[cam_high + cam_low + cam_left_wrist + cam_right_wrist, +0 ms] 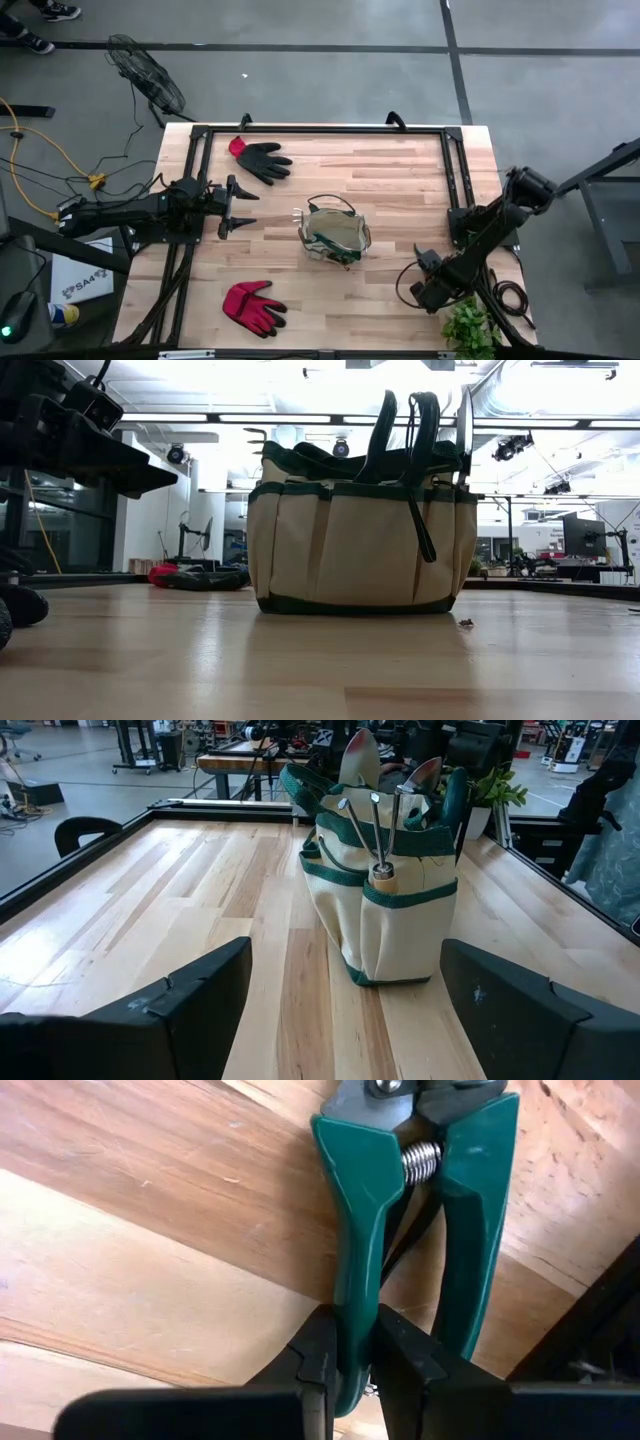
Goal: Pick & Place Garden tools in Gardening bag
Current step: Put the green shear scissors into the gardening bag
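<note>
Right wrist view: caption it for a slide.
Right gripper fingers pinch one green handle of the pruners lying on the wooden table.

gloves: 2 (pixel 262 160) | bag: 1 (pixel 336 234) | pruners: 1 (pixel 400 1200) | plant: 1 (pixel 470 328)

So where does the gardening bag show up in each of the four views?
High view: the gardening bag sits mid-table, between the two arms.
Low view: it fills the centre, handles up.
Left wrist view: ahead of the open left gripper, right of centre, with tools sticking out.
Right wrist view: not in it; only green-handled pruners in the right gripper.
Shared landmark: the black-and-red glove, also seen left of the bag in the low view.
</note>
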Tool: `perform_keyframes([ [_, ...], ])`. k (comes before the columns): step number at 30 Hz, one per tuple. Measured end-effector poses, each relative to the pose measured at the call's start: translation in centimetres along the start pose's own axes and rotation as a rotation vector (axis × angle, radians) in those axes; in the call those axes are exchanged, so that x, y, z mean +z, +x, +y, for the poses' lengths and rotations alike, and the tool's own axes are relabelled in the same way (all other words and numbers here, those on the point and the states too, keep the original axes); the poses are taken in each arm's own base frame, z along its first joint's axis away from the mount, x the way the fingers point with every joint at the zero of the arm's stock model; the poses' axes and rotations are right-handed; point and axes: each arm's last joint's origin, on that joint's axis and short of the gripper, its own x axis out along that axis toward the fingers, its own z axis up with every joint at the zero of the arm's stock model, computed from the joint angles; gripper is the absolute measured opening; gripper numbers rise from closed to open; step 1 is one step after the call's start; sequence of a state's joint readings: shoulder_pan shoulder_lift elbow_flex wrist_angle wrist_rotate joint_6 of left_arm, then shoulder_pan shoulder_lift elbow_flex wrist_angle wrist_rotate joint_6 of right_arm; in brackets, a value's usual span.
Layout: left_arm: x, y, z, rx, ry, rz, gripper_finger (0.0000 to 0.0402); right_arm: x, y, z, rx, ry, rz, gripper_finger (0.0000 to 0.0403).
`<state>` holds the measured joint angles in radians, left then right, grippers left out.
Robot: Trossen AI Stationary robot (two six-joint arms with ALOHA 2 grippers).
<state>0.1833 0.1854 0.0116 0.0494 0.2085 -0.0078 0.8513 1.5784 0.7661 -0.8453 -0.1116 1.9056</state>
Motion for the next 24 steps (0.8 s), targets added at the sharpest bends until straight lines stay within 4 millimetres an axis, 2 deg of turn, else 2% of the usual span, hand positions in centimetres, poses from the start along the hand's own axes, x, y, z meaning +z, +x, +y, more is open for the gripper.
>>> perform_keyframes([
  [8,0.0,0.0,0.0,-0.001,0.0,0.0,0.0319,0.2,-1.7,0.9,0.112,-0.044,-0.071,0.0035],
  [14,0.0,0.0,0.0,-0.001,0.0,0.0,0.0319,1.3,-3.9,0.8,0.156,-0.069,-0.096,0.0035],
  [24,0.0,0.0,0.0,0.0,0.0,0.0,0.0319,3.8,-10.5,-1.3,0.252,-0.16,-0.177,0.0035],
])
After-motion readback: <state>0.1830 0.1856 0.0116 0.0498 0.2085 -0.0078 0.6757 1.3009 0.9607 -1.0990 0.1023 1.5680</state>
